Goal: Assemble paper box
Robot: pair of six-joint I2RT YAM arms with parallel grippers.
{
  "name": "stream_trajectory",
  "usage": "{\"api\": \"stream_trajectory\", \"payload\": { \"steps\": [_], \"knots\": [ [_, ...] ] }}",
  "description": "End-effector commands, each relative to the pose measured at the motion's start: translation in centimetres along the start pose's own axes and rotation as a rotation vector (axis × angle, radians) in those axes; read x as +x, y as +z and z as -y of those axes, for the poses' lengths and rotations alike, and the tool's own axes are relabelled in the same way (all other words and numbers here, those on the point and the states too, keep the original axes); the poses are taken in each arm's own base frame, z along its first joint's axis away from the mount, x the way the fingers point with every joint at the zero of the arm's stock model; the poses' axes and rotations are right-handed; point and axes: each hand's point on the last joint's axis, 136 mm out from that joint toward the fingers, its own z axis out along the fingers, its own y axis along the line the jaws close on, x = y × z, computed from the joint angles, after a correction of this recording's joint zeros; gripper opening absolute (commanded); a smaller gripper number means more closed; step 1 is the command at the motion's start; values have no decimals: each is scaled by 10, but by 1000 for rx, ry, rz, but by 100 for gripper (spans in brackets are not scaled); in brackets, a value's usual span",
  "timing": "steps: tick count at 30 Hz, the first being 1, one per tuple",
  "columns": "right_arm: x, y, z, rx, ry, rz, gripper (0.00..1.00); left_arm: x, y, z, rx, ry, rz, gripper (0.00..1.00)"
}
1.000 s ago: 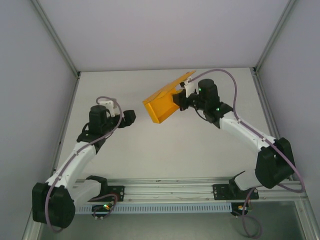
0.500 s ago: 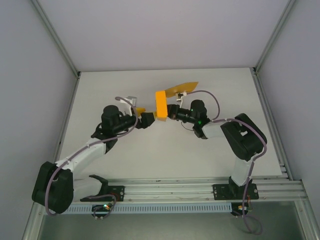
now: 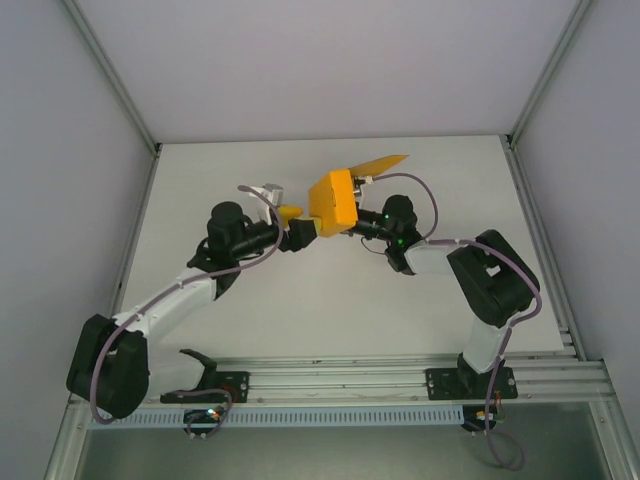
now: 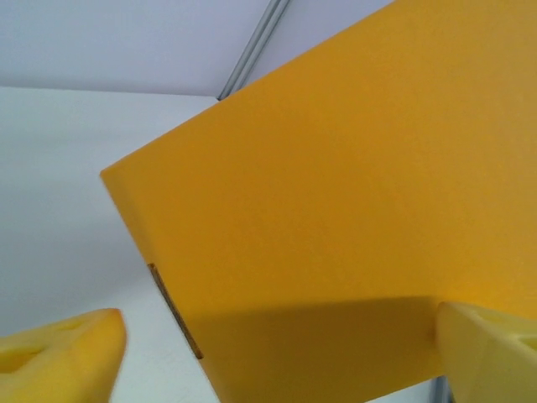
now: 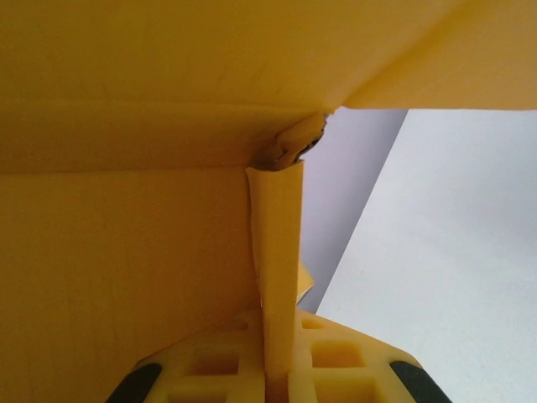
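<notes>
While the right end effector is clamping a flap of the paper box, the left end effector is standing open; flimsy-looking card, probably best gripped near creases.

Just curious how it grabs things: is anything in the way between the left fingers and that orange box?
Nothing visible. The left fingers stand open right at the paper box; the right fingers pinch its flap.

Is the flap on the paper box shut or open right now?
Open. The paper box has a folded-up body, but one flap juts out from its far edge, not tucked in, in the overhead view.
</notes>
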Motion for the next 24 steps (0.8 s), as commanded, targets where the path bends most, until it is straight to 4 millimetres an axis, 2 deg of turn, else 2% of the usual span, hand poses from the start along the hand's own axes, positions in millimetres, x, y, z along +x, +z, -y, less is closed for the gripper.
{"api": "stream_trajectory", "payload": {
  "steps": [1, 3, 4, 7, 9, 13, 16, 19, 24],
  "knots": [
    [28, 6, -60, -83, -168, -126, 0, 5, 5, -23, -47, -54, 10, 66],
    [33, 4, -51, 26, -213, -135, 0, 3, 7, -19, -22, -65, 6, 51],
    [33, 3, -52, 49, -235, -127, 0, 3, 8, -18, -12, -67, 3, 48],
    [33, -2, -69, 22, -263, -109, 0, 3, 11, -21, -16, -82, -5, 48],
    [34, -1, -74, 12, -249, -117, 0, 4, 14, -21, -10, -85, -11, 47],
    [47, 13, -80, -17, -262, -179, 0, 7, 23, 0, 116, -77, -46, 43],
    [57, 23, -82, -5, -288, -223, 0, 9, 30, 11, 174, -76, -78, 36],
    [62, 26, -71, 123, -332, -245, 0, 8, 31, 19, 204, -68, -86, 36],
    [45, 6, -34, 446, -358, -173, 0, 10, 30, 24, 163, -18, -102, 36]
  ]
}}
